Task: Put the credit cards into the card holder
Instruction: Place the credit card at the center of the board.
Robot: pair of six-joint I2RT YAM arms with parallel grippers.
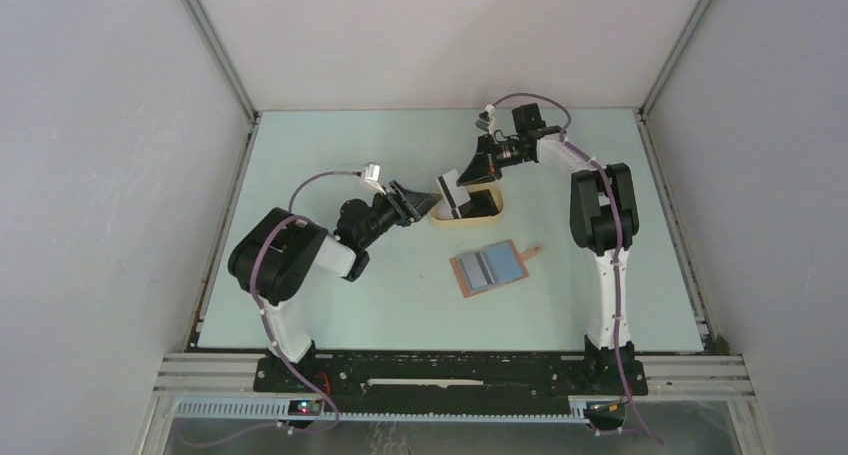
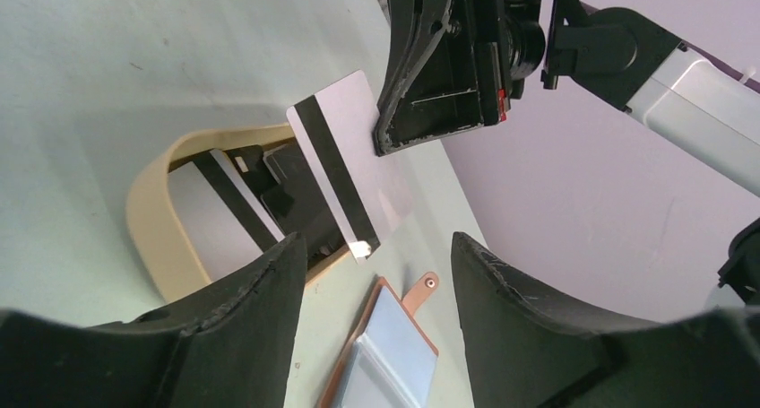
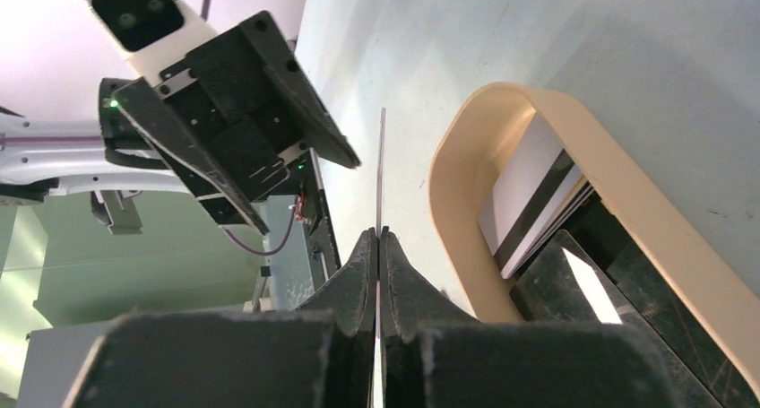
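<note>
Pale green worktop [image 1: 330, 315] boxed in by white walls fills my overhead feed. Toward the far middle sits a beige oval tray [image 1: 492, 211]. The right pincer [image 1: 462, 178] hangs over the tray's left end with the held card [image 1: 449, 189], whitish with a dark stripe, pinched in it. My left pincer [image 1: 418, 201] points at that card from the left, close to it. Nearer the arm bases and apart from the tray, the card holder [image 1: 490, 268] lies opened flat, light blue pockets up. Its snap tab [image 1: 534, 250] sticks out to the right.

On the left wrist feed I see the left pincer's fingers [image 2: 260, 300] spread wide. The held card stands just beyond the gap, stripe side toward the lens, gripped near its upper right corner by the right pincer. Behind it the tray holds the other credit cards [image 2: 215, 215]: a whitish one with a dark stripe at the left, and black ones heaped next to it. The card holder shows below, on the worktop beside the tray.

On the right wrist feed the right fingers [image 3: 358, 273] are pressed together on the held card, which I see edge-on as a thin line. The tray lies to the right, with a whitish striped card and black cards inside it. Across from me the left pincer faces the lens, spread apart.
</note>
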